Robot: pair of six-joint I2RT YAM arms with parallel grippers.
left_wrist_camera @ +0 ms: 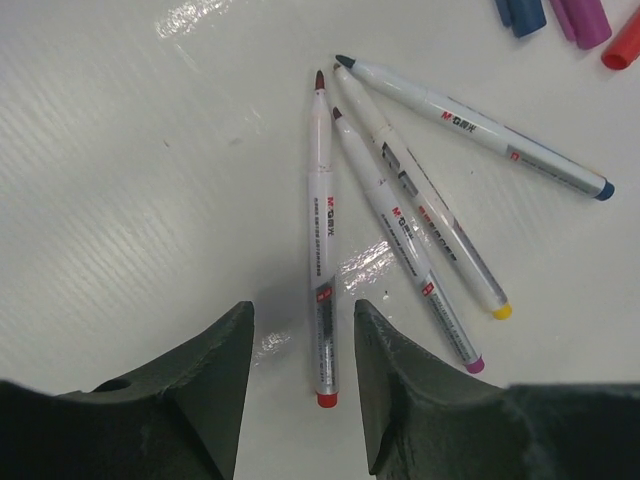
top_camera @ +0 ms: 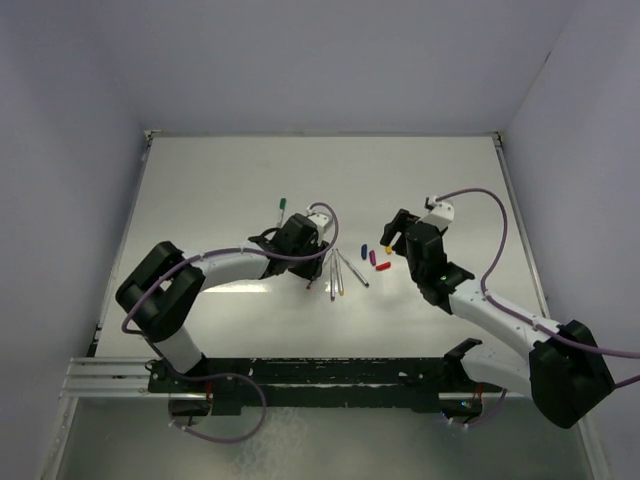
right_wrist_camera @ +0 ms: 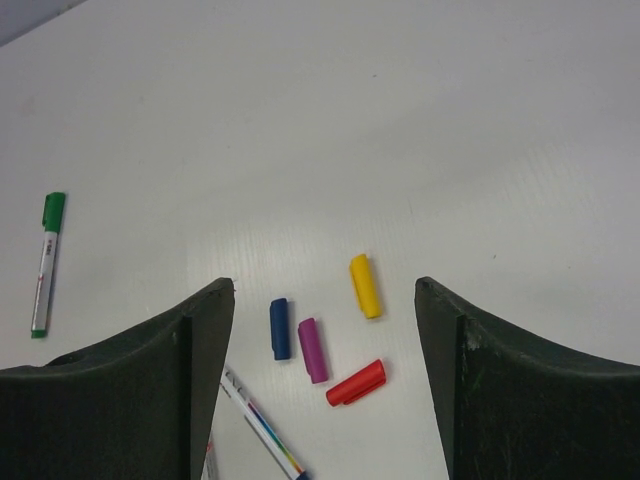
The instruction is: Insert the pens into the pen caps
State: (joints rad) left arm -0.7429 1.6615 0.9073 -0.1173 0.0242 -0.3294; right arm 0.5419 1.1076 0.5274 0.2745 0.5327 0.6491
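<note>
Four uncapped white pens lie fanned out: red-ended (left_wrist_camera: 322, 240), purple-ended (left_wrist_camera: 400, 235), yellow-ended (left_wrist_camera: 425, 190) and blue-ended (left_wrist_camera: 470, 125). My left gripper (left_wrist_camera: 300, 320) is open and low over the table, with the red-ended pen's back end between its fingers, nearer the right one. The yellow cap (right_wrist_camera: 365, 286), blue cap (right_wrist_camera: 280, 328), purple cap (right_wrist_camera: 312, 350) and red cap (right_wrist_camera: 356, 383) lie loose on the table. My right gripper (right_wrist_camera: 325, 290) is open and empty above them. A fifth pen (right_wrist_camera: 44, 262) lies apart at the left with its green cap (right_wrist_camera: 54, 210) on.
In the top view the pens (top_camera: 340, 270) and loose caps (top_camera: 376, 256) lie mid-table between my left gripper (top_camera: 316, 262) and right gripper (top_camera: 392, 240). The green-capped pen (top_camera: 282, 207) lies farther back. White walls close in the table (top_camera: 230, 180) on three sides.
</note>
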